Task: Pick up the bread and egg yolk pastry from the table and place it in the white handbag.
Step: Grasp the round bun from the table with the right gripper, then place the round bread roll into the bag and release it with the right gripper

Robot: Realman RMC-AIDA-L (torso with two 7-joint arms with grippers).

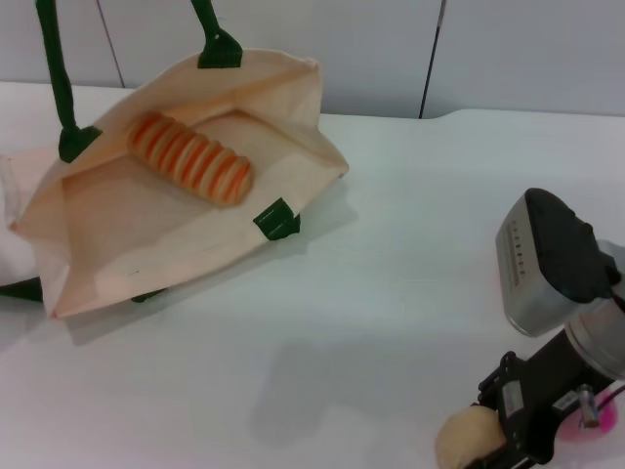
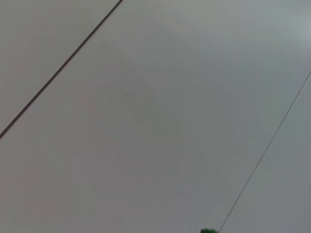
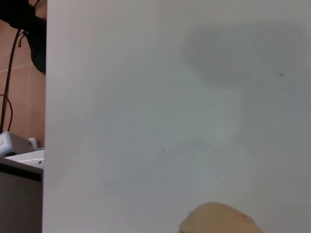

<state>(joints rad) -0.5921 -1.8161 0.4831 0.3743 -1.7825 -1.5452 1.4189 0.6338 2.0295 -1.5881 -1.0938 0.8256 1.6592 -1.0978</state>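
Note:
The white handbag lies open at the back left of the table, its dark green handles up. The bread, striped orange and cream, rests inside it. At the near right edge of the head view, my right gripper is closing around the pale tan egg yolk pastry on the table, and a shadow falls on the tabletop to its left. The right wrist view shows the pastry at the picture's edge with the table below it. My left gripper is out of view.
A pink object shows partly behind the right arm at the near right. The white table runs between the bag and the right arm. In the left wrist view there are only grey wall panels and a green scrap.

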